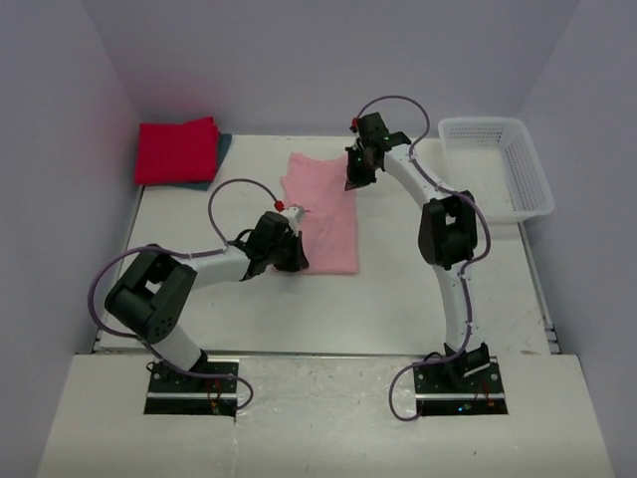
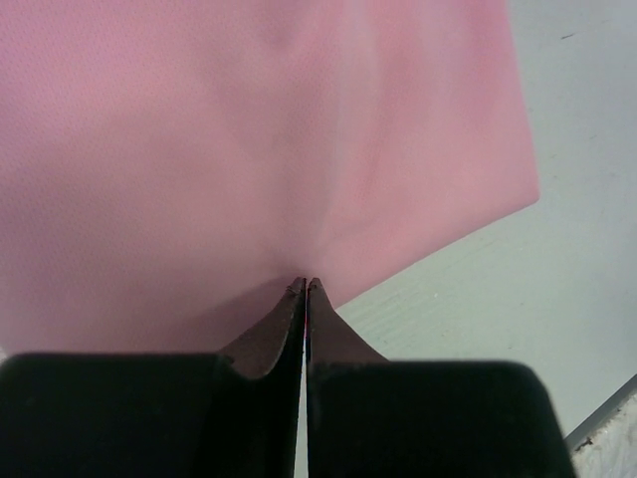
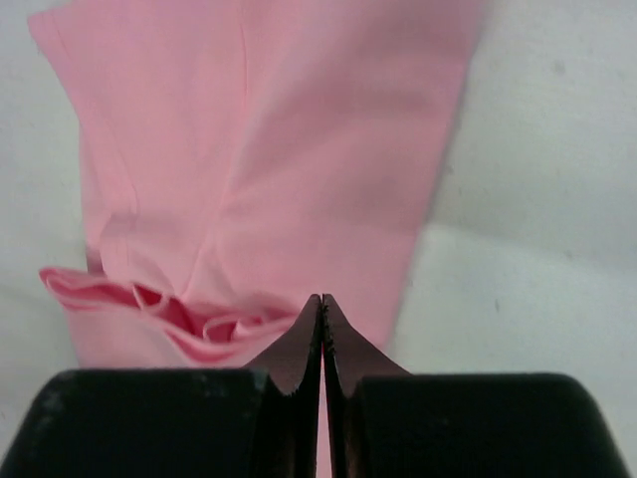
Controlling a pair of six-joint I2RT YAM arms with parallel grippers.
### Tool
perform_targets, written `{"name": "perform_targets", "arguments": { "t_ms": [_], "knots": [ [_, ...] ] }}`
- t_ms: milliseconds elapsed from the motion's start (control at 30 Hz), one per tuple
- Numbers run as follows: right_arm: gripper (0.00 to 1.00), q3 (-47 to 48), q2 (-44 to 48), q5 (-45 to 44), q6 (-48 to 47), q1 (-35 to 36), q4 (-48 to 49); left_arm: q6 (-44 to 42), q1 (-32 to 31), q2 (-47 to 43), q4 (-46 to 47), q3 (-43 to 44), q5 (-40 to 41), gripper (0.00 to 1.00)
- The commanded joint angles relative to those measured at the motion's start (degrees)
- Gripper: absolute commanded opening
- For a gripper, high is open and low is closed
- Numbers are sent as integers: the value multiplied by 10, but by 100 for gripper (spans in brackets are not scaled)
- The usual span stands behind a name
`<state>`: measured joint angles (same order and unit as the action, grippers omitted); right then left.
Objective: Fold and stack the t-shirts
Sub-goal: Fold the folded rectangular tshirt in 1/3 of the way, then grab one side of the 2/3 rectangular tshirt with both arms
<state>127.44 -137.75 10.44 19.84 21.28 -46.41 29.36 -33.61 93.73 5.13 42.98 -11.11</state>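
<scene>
A pale pink t-shirt lies as a long folded strip in the middle of the table. My left gripper is shut on its near left edge, and creases in the cloth run toward the tips. My right gripper is shut at the shirt's far right end; bunched collar folds lie just left of its tips. At the far left corner a bright red folded t-shirt rests on a dark teal one, of which only an edge shows.
A white mesh basket stands at the far right edge of the table. Bare white tabletop lies between the pink shirt and the arm bases. Walls close in the back and both sides.
</scene>
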Motion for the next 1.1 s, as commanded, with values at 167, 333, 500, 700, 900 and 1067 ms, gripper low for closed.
{"name": "perform_targets", "arguments": {
  "t_ms": [167,333,500,700,900,1067],
  "knots": [
    [45,-278,308,-8,20,7,69,-12,-13,-59,-48,75,53,0],
    [62,-536,423,59,72,14,183,-7,-13,-82,-115,113,116,0],
    [61,-669,461,94,98,17,255,4,-9,-74,-178,129,153,0],
    [55,-744,454,121,126,18,330,13,20,-85,-184,105,132,0],
    [53,-757,421,129,131,18,354,5,69,-116,-177,65,97,0],
    [52,-766,411,130,140,25,368,12,95,-130,-187,49,92,0]
  ]
}}
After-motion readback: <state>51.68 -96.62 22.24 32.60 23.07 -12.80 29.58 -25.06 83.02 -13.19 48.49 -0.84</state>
